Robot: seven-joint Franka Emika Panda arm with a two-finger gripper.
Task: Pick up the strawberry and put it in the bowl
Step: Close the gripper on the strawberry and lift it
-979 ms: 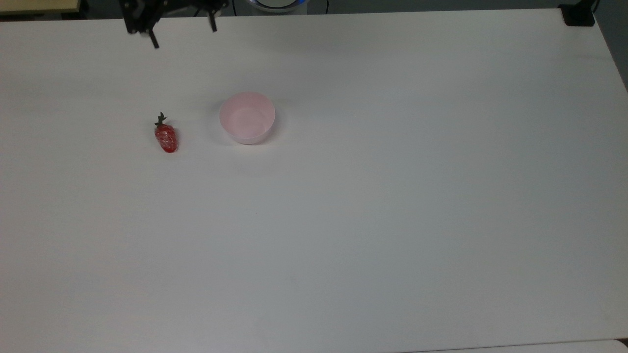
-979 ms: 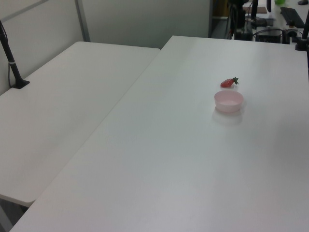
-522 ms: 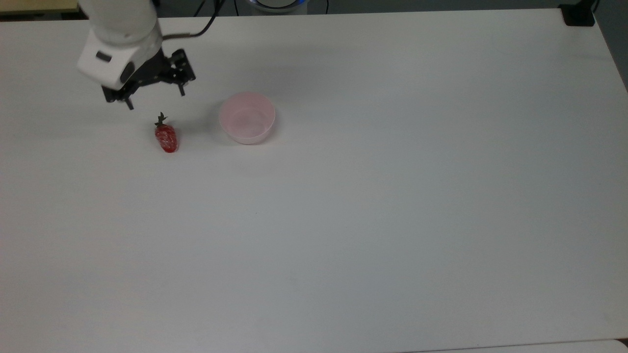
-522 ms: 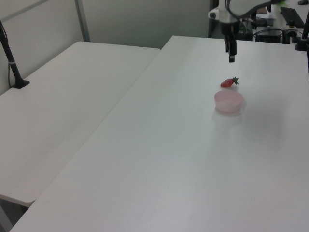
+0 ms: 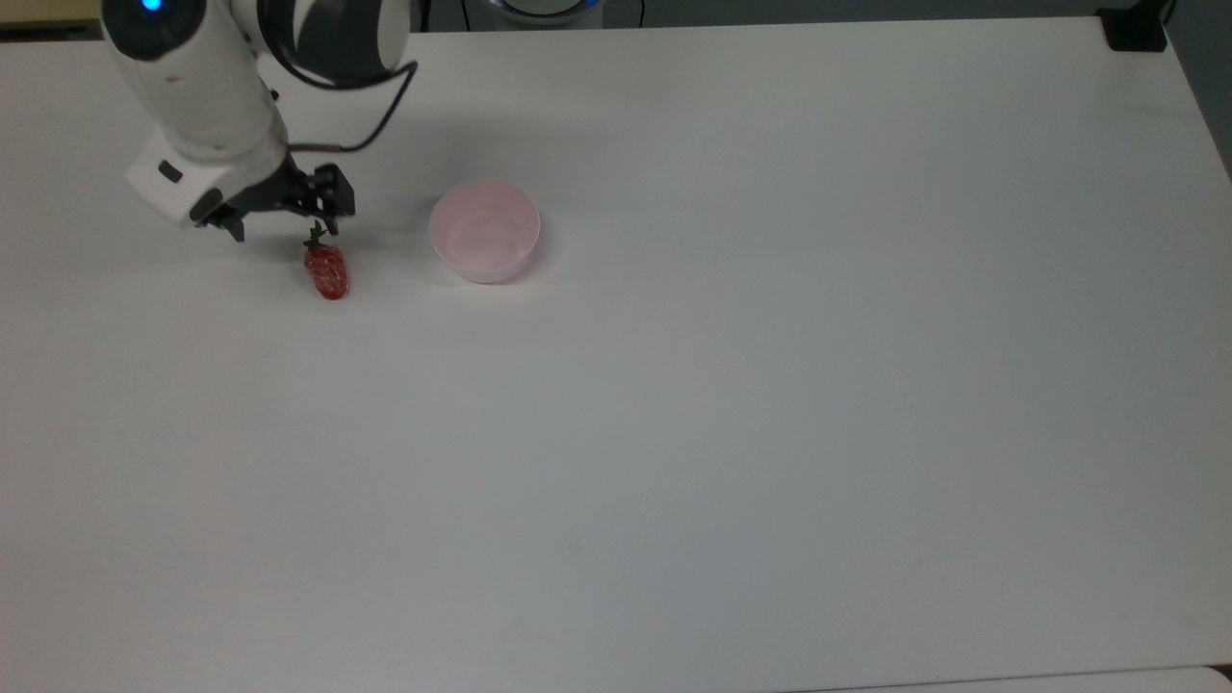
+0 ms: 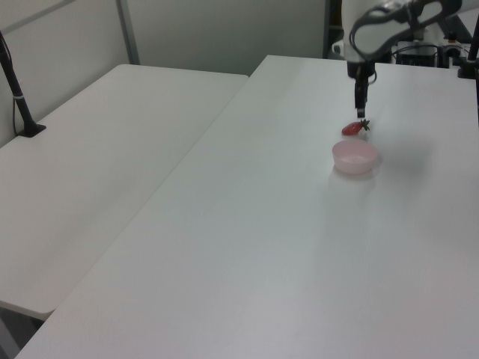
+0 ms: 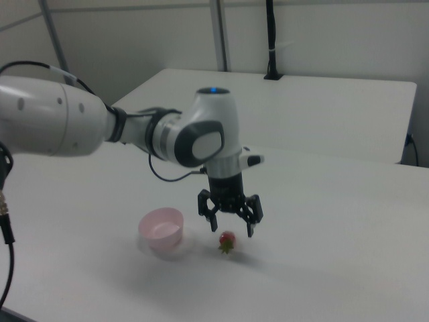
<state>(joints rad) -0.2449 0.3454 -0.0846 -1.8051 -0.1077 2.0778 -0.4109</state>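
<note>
Top view: the gripper [image 5: 282, 229] has come in from the far edge over the past second and now hangs over the leafy end of the small glossy red strawberry with a dark green stem [image 5: 327, 269]. Its black fingers [image 5: 330, 223] stand wide apart and hold nothing. The strawberry lies on the white tabletop [image 5: 731, 404], where it lay a second ago. The small round pale pink plastic bowl [image 5: 484, 231] sits just beside it, to the top view's right, and holds nothing.

Left view: the gripper [image 6: 361, 110] points straight down, close above the strawberry [image 6: 354, 128]. The bowl [image 6: 355, 157] stands just nearer the camera, apart from the fruit.

Right view: the gripper [image 7: 232, 225] straddles the air above the strawberry [image 7: 228, 241], its spread fingers clear of it. The bowl [image 7: 161, 230] sits to the right view's left.

Judgement: the approach is nearly complete; the descent and grasp are not yet done.

No brand, label or legible writing is found.
</note>
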